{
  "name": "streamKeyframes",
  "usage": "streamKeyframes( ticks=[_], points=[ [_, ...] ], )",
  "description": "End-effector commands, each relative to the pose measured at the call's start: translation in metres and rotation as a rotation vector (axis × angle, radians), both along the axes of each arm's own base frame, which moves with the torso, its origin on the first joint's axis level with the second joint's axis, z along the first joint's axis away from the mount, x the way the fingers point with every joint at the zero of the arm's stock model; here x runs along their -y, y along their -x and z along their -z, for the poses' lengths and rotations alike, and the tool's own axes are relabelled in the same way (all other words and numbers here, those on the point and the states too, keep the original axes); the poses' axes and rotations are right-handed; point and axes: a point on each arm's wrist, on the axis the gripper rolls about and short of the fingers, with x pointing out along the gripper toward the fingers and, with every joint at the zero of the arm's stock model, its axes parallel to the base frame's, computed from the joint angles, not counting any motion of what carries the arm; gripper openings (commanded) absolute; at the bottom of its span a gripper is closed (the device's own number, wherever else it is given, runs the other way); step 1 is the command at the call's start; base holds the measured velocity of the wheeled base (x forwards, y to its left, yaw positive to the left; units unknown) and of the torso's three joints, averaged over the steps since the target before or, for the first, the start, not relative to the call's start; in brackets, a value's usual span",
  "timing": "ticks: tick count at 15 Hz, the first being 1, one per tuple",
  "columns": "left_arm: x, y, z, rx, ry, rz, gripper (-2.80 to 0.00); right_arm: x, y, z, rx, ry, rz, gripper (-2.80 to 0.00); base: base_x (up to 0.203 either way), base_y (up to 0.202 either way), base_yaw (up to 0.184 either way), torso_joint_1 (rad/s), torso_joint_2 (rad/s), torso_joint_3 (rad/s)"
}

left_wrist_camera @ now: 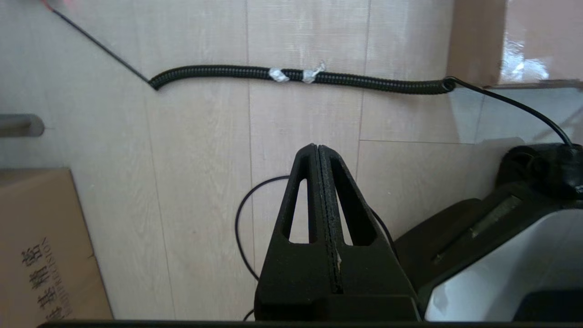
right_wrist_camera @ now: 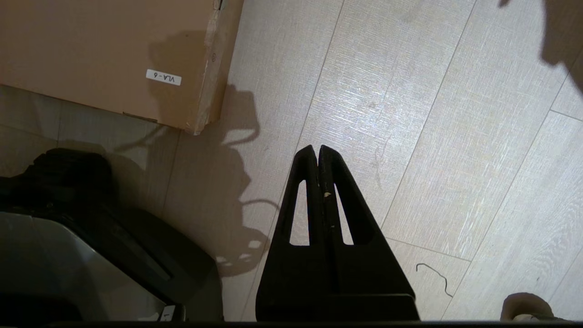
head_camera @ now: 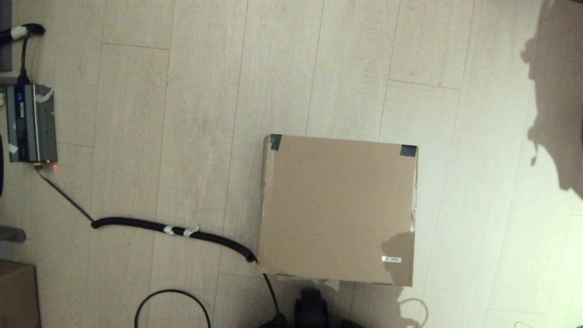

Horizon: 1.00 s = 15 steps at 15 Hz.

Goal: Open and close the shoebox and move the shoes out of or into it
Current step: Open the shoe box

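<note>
The shoebox (head_camera: 337, 209) lies on the floor right in front of me with its lid down, dark tape on its two far corners and a small white label (head_camera: 391, 259) near its front right corner. Its corner also shows in the right wrist view, shoebox (right_wrist_camera: 104, 54). The shoes are out of view. My left gripper (left_wrist_camera: 316, 146) hangs shut and empty over bare floor left of the box. My right gripper (right_wrist_camera: 317, 147) hangs shut and empty over floor right of the box. Neither arm shows in the head view.
A black corrugated cable (head_camera: 173, 229) runs across the floor from a grey power unit (head_camera: 31, 123) at the far left to the box's front left corner. A smaller printed carton (head_camera: 17, 294) sits at the front left. My base (head_camera: 312, 307) is just before the box.
</note>
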Motion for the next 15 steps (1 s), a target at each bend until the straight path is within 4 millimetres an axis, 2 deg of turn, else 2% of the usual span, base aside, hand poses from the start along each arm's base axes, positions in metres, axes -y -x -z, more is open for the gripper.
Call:
streamKeyframes(
  ticks=[1,3,6,15],
  points=[
    [0.0006,0.0,0.0001,-0.008,-0.023,0.027,-2.8,0.0,-0.0001,-0.0004,-0.003,0.006,-0.003,-2.8,0.0,0.0,0.0,0.0,0.0,0.0],
    [0.0013,0.001,0.0009,-0.033,-0.04,0.062,-2.8,0.0,-0.0003,-0.0006,-0.013,0.007,-0.001,-2.8,0.0,0.0,0.0,0.0,0.0,0.0],
    [0.0014,0.0013,0.0012,-0.04,-0.041,0.068,-2.8,0.0001,0.0003,-0.0007,-0.009,-0.081,0.005,-2.8,0.0,0.0,0.0,0.0,0.0,0.0],
    [0.0008,0.001,0.0007,-0.031,-0.028,0.041,-2.8,0.0005,0.0001,-0.0006,-0.006,-0.129,0.023,-2.8,0.0,0.0,0.0,0.0,0.0,0.0]
  ],
)
